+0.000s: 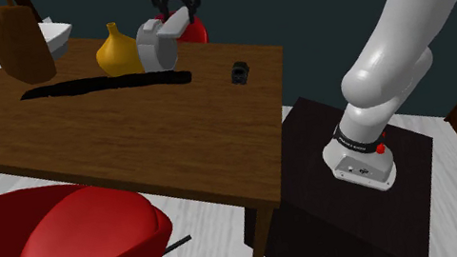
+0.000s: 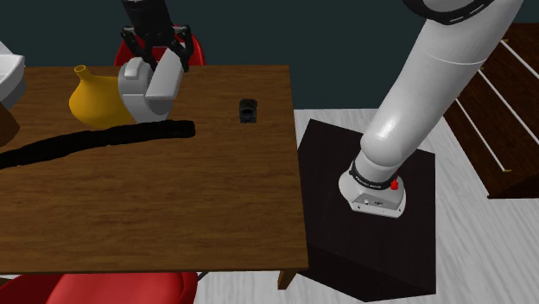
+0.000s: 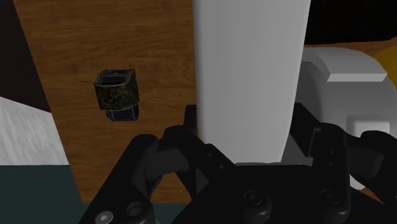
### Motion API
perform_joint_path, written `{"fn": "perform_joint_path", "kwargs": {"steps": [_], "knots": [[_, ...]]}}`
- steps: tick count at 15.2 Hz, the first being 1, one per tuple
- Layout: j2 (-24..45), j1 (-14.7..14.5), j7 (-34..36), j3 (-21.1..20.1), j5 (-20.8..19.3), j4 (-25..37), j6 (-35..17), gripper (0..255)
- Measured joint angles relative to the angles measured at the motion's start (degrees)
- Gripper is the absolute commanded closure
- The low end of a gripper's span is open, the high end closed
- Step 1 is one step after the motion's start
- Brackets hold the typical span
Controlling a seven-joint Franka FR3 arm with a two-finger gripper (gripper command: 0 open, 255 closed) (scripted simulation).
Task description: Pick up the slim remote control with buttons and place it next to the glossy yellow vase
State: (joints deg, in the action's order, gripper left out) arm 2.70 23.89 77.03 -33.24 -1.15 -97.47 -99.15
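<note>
- In the shoulder view, the yellow vase [image 1: 115,52] stands on the far side of the wooden tabletop [image 1: 123,141].
- Just beside it on the right hangs the remote [image 1: 158,46], drawn plain grey-white. I cannot tell whether its lower end touches the tabletop.
- The black fingers [image 2: 182,50] are closed on the remote's upper end, one on each flat side.
- Its long axis runs steeply down from the fingers, with the lower end leaning toward the vase. The placing spot probably lies almost straight below.
- Further right, a small dark mottled object [image 1: 239,73] sits well apart.
</note>
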Motion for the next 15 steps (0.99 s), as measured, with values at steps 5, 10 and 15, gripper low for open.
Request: {"fn": "perform_joint_path", "kwargs": {"steps": [5,10,15], "knots": [[-0.48,0.08,-0.1,0.04,0.25,-4.43,-4.02,255],[0.11,0.06,0.05,0.06,-0.11,-7.48,-7.57,255],[0.84,-0.09,0.5,-0.02,-0.56,-10.76,-11.44,255]]}}
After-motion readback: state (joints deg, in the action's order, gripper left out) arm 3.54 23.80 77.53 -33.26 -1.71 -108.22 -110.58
